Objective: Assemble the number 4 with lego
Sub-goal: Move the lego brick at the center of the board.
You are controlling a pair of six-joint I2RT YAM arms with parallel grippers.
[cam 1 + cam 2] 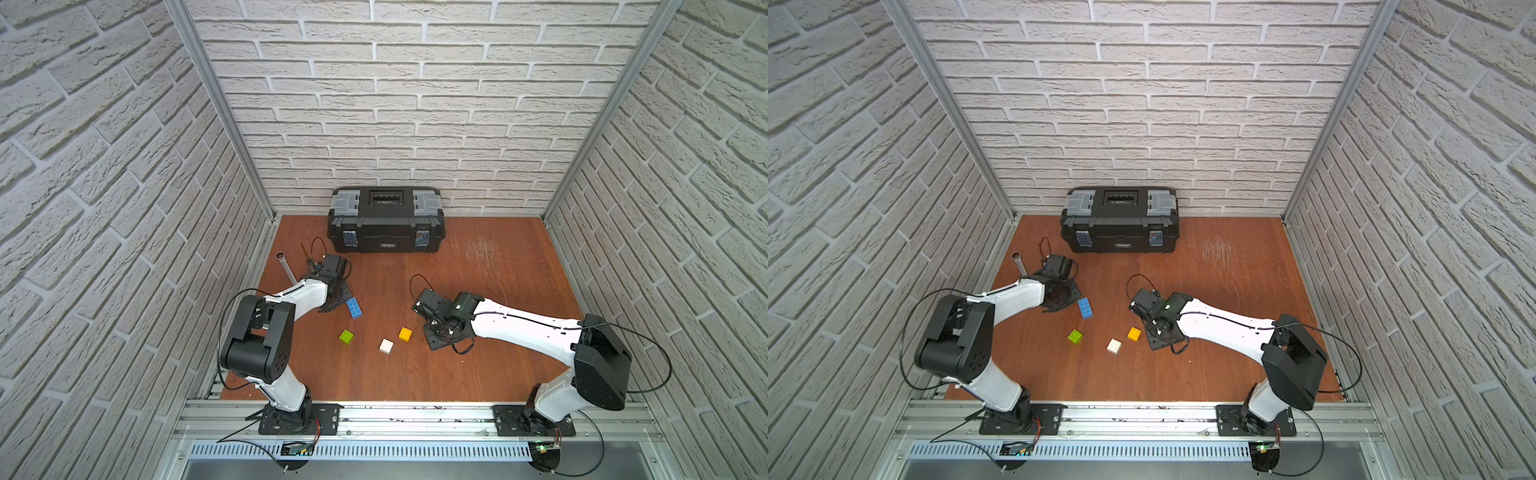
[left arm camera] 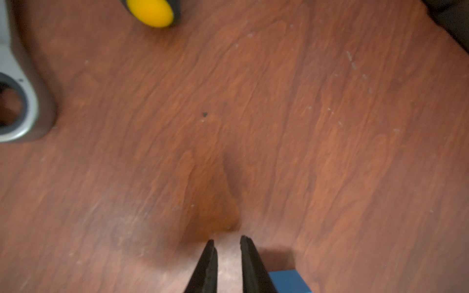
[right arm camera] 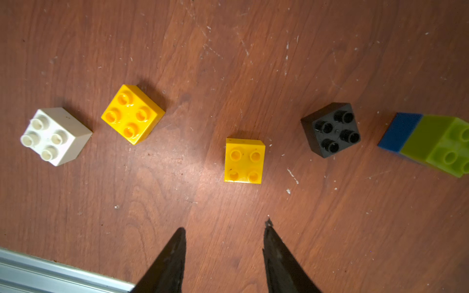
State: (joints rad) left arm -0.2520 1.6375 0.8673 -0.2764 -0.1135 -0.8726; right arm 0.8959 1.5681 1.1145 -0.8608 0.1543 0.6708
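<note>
Left gripper (image 2: 227, 239) nearly pressed together, empty, beside blue brick (image 1: 354, 308) | right gripper (image 3: 224, 227) spread, empty | likely best: square it over nearest yellow brick (image 3: 244, 160) before closing

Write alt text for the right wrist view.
The open, empty right gripper faces loose bricks on a wooden table: white brick, yellow brick, second yellow brick, black brick, and a lime green brick overlapping a blue brick.

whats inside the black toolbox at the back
The toolbox is shut in both top views, so its inside is covered. Only the black lid with its handle and grey corner covers shows, and nothing rests on top.
</note>
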